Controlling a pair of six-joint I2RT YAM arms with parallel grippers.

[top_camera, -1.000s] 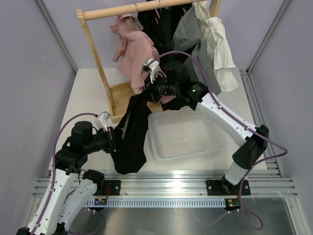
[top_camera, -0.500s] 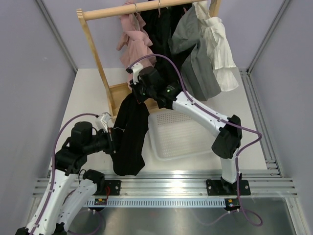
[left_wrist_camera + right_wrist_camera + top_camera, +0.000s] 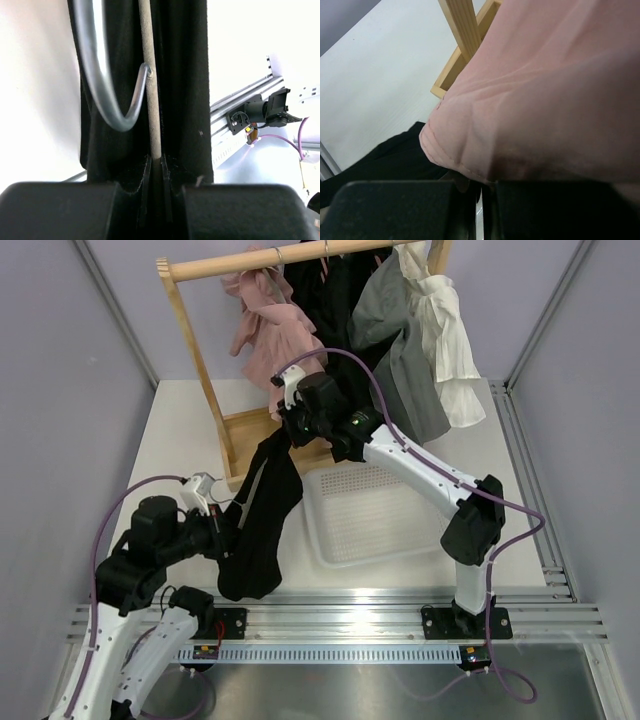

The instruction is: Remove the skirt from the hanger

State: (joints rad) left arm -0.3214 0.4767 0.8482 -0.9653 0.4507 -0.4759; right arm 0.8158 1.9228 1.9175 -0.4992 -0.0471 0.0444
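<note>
Moved: right arm swung left toward the rack point(image 3: 200, 370); left arm barely moved.
Skirt: black, slung between both grippers, left of the tray point(image 3: 380, 510).
Hanger point(image 3: 148, 100): rod pinched in the left gripper point(image 3: 218, 528), cloth alongside.
Right gripper point(image 3: 292, 425): closed, apparently on the skirt's top, with the pink garment point(image 3: 545, 90) draped over it.
Risk: pulling drags the pink garment along, or the cloth snags on the hook.

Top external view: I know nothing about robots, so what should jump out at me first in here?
A long black skirt is stretched across the left front of the table, its top at the right gripper and its lower part by the left gripper, which is shut on the hanger. Behind it, a wooden rack holds pink, black, grey and white clothes, and a white perforated tray lies mid-table.
</note>
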